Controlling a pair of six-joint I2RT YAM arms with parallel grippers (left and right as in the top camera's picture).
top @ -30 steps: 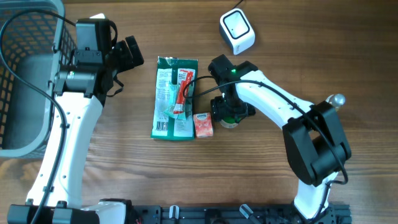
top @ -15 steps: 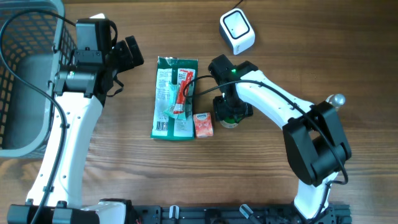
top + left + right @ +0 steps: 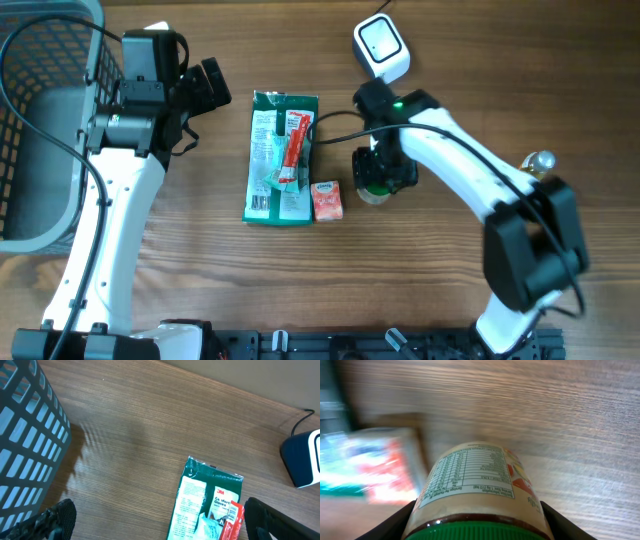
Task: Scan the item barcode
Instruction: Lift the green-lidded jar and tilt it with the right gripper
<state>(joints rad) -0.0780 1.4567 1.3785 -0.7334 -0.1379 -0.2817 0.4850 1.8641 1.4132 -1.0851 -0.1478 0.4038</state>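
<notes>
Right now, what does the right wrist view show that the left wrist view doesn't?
Only the right wrist view: the green-lidded jar, label up, in the right gripper, jaws closed on it, and a blurred red packet. Only the left wrist view: the basket, the scanner and the glove pack in focus. Both: the wooden table; a green blur in the right wrist view may be that pack.

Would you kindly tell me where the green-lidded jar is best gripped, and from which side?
Probably across the green lid, coming from the lid end: the jar is round there, offering two opposite sides, as the right gripper grips it.
</notes>
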